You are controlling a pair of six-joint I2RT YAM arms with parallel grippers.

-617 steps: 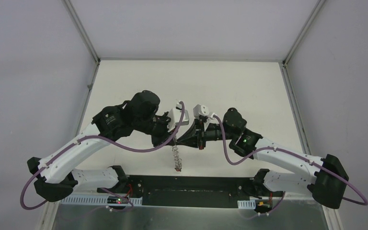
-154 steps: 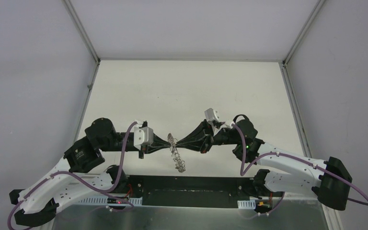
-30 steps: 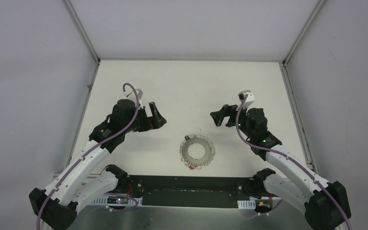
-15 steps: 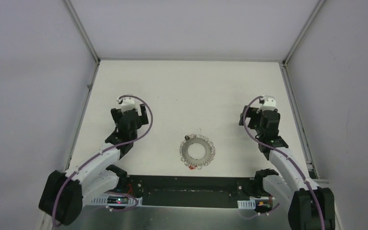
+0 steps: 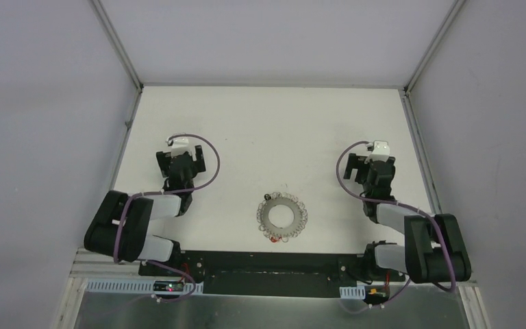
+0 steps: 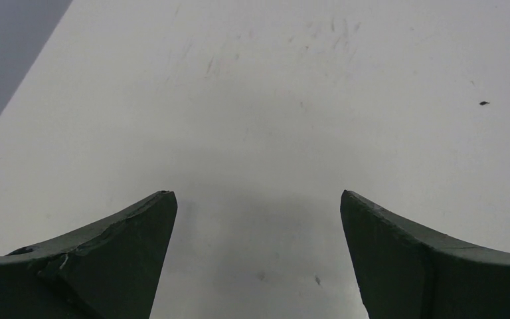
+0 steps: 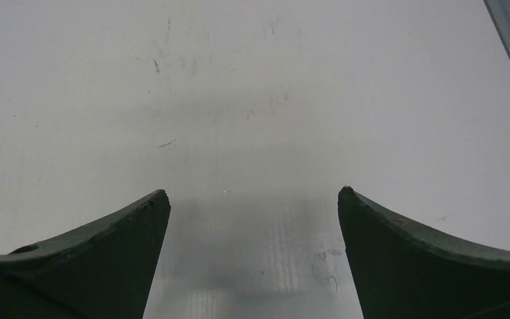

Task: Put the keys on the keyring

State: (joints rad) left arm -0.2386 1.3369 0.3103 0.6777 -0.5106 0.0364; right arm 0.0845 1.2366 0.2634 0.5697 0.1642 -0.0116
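Left gripper (image 6: 257,199) and right gripper (image 7: 252,196): jaws spread wide, holding nothing, each above the table (image 5: 260,130). Keyring (image 5: 268,216) lies flat between the arms. Keys (image 5: 272,238) at its near rim, attachment indiscernible.

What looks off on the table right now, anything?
Nothing stands out. The keyring lies flat on the table between the arms, the keys a small red-tipped cluster at its near edge. The left gripper and right gripper are open, empty, well clear of it. The table shows only faint scuffs.
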